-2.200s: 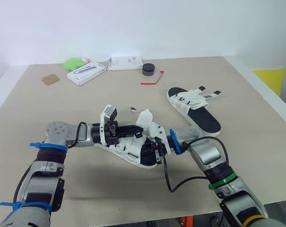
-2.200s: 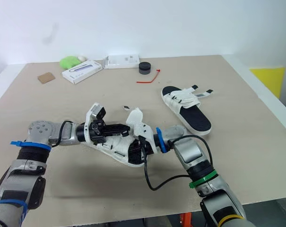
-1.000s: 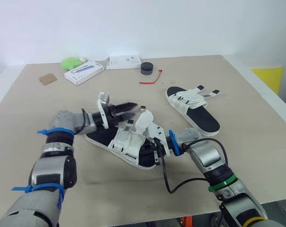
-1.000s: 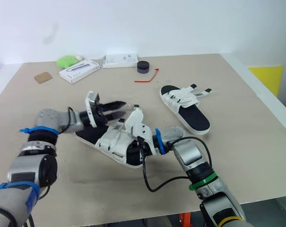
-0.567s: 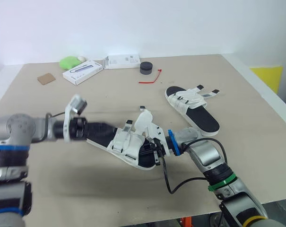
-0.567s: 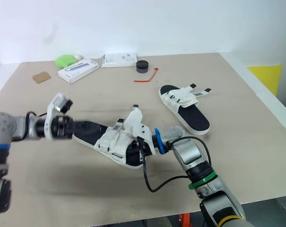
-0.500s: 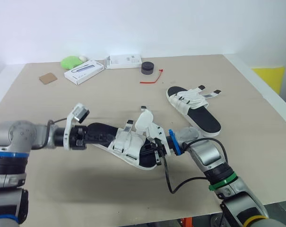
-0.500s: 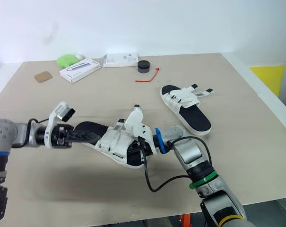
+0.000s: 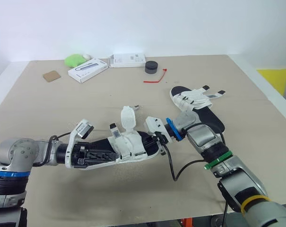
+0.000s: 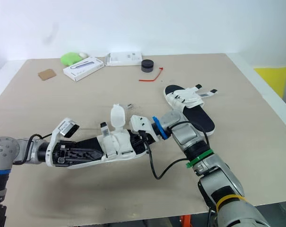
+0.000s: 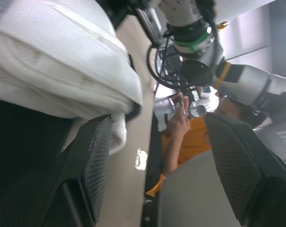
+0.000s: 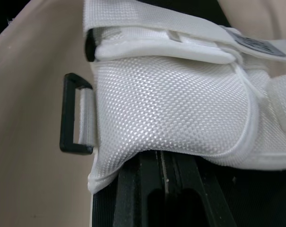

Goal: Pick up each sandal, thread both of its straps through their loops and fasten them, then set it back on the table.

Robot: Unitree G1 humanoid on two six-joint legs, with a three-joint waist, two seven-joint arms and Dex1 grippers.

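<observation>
The near sandal (image 9: 133,145), white with a black footbed, is held off the table between both arms, one strap flap (image 9: 127,117) standing up. My right gripper (image 9: 158,141) is shut on its white woven upper at the toe end; a black loop (image 12: 74,115) shows beside that fabric. My left gripper (image 9: 109,155) is open at the heel end, its fingers (image 11: 94,161) lying along the footbed with nothing between them. The second sandal (image 9: 199,108) lies on the table beyond my right arm, its straps (image 9: 210,93) loose.
At the table's far edge are two white boxes (image 9: 88,71) (image 9: 127,60), a green object (image 9: 75,60), a black puck (image 9: 151,67), a red tie (image 9: 155,78) and a brown card (image 9: 51,75). A person in orange (image 11: 190,137) stands off the table's near side.
My left gripper left the straps, swung out to the left and came back along the heel. The sandal has turned to lie across between both grippers, and my right gripper moved farther away.
</observation>
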